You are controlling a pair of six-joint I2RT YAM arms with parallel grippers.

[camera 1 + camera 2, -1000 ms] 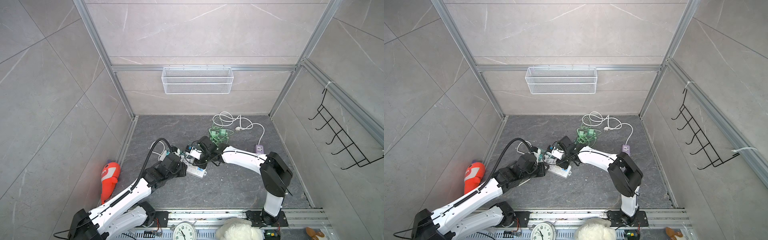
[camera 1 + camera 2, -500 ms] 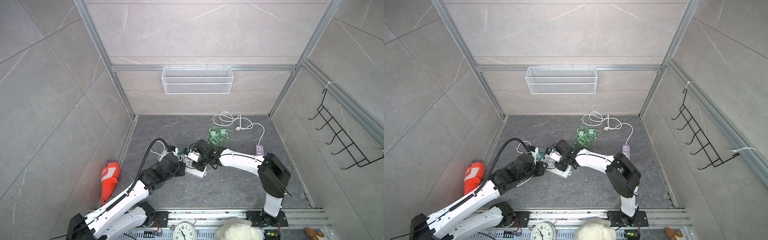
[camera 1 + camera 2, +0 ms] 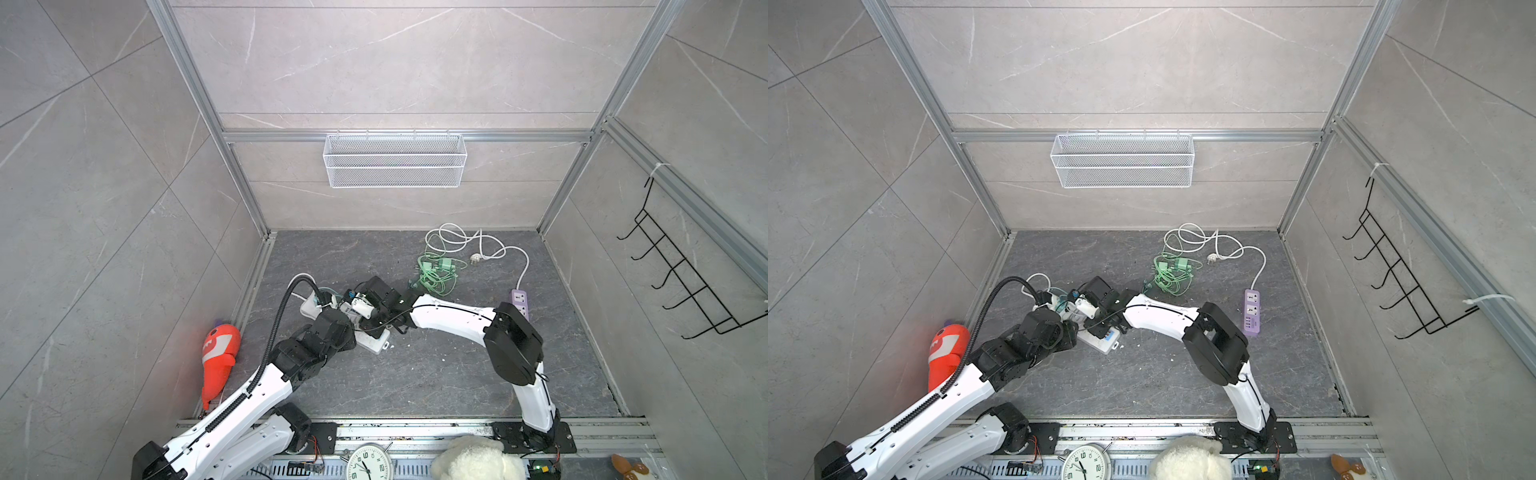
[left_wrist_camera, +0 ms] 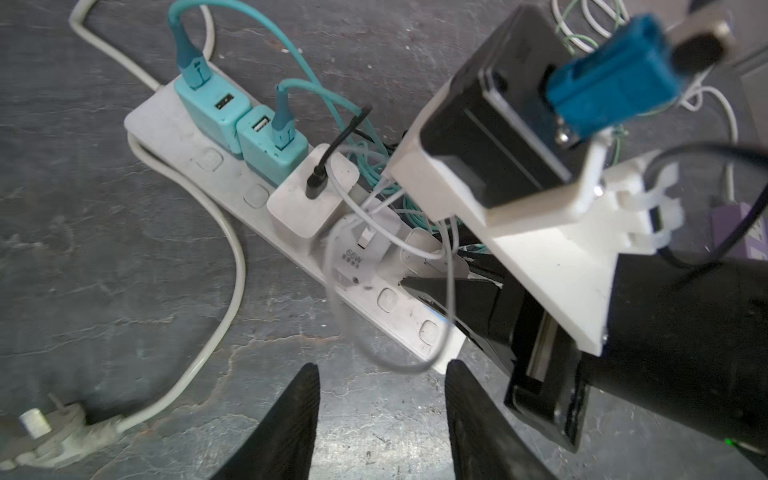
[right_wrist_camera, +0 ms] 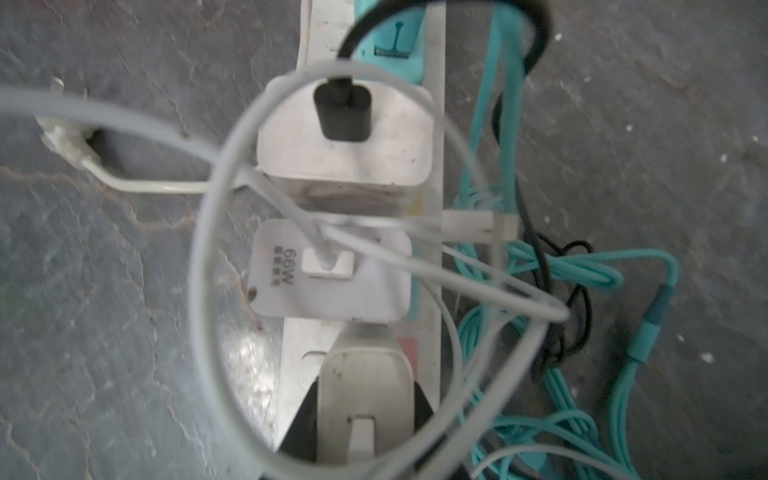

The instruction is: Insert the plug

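two grippers worked at one white power strip (image 4: 232, 178) lying flat on the dark floor. the right gripper (image 5: 365, 415) was clamped on the white charger plug (image 5: 365, 374), one black finger on each side face, and held it over the strip just beside the 66w charger (image 5: 374, 291). we judged that this side grip kept the pins pointing down at a free socket and left the top of the plug clear. the left gripper (image 4: 382, 374) hung with its jaws apart and nothing between them, close to the strip's free end. we took it to be placed there to steady the strip against the push. further along the strip sat a white adapter with a black cable (image 4: 307, 203) and two teal adapters (image 4: 208, 108), all seated, so only the sockets toward that free end were open. much was hidden: the plug's own body covered its pins and the socket under it, so we could not tell whether it was partly in or only resting above. a white cable loop (image 5: 199, 270) hung blurred across the right wrist view, and the right arm's camera mount blocked much of the left wrist view. in both top views the wrists crowded over the strip, and neither pair of jaws could be made out.
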